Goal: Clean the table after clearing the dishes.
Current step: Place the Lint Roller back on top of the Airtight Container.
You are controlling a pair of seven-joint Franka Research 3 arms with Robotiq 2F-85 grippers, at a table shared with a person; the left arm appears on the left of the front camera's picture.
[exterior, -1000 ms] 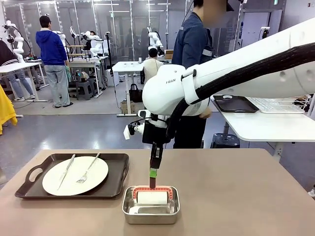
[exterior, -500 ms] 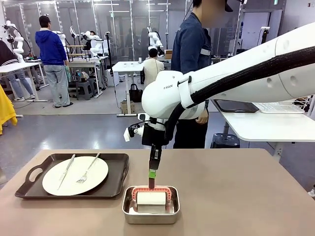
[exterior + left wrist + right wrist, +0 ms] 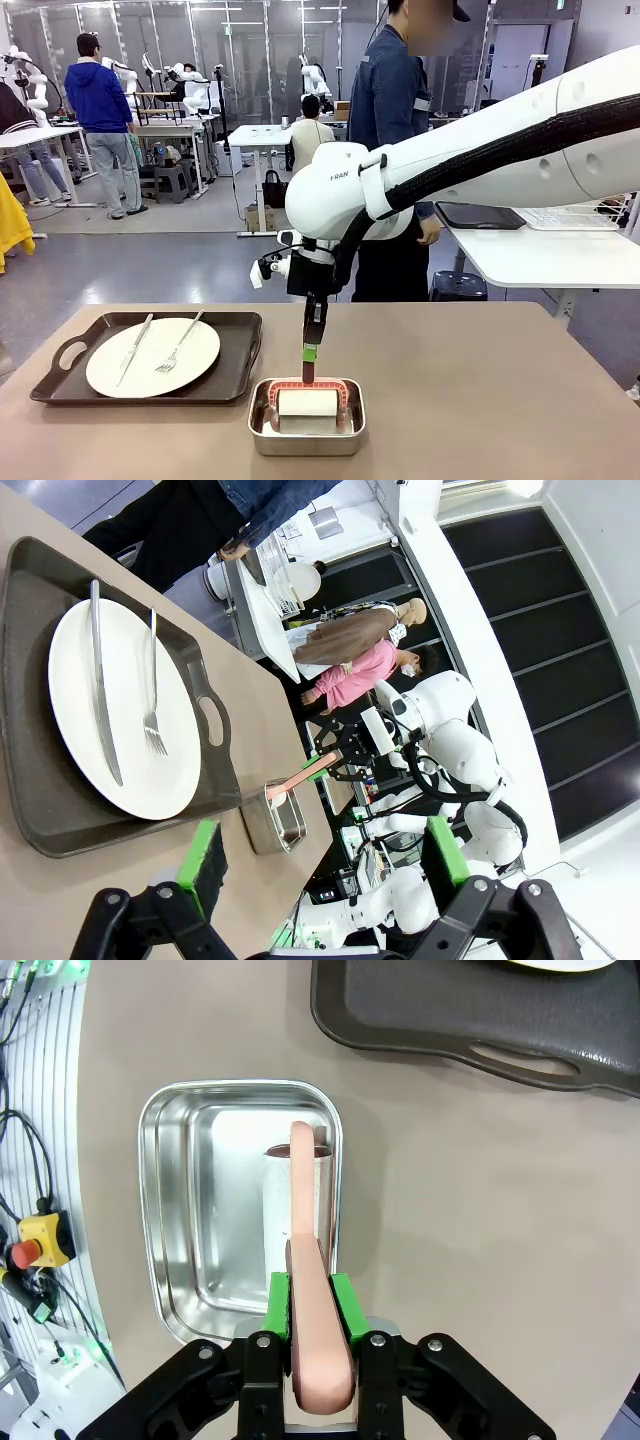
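Table: large matte brown-taupe table, with the small rectangular steel pan on it at the robot's edge.
Tray: dark brown rectangular handled tray, just left of the pan, not touching it.
Plate: round white plate on the tray, with a silver knife and fork lying on it.
Roller: white roller with pink handle, inside the pan.
Right gripper: over the pan, fingers clenched on the pink handle.
Left gripper: fingers released, nothing between them, on the tray side of the pan.
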